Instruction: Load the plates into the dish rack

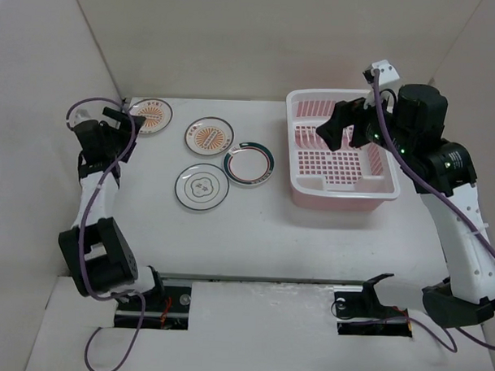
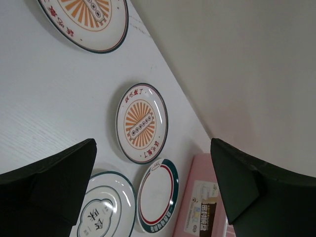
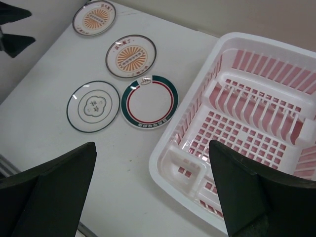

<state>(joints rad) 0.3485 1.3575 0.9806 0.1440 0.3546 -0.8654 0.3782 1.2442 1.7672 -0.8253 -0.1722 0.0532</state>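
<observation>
White plates (image 1: 202,186), four of them, lie flat on the table (image 1: 254,234) left of the pink dish rack (image 1: 345,197). My left gripper (image 1: 129,120) and right gripper (image 1: 335,131) both gape wide, empty.

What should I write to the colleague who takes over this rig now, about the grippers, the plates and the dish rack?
Left gripper: open, empty, beside the far orange plate.
Right gripper: open, empty, over the dish rack.
Plates: all four flat on the table, left of the rack: second orange plate, green-rimmed plate, thin-ringed plate.
Done: nothing; no plate is in the rack.
Left: load all four.
</observation>
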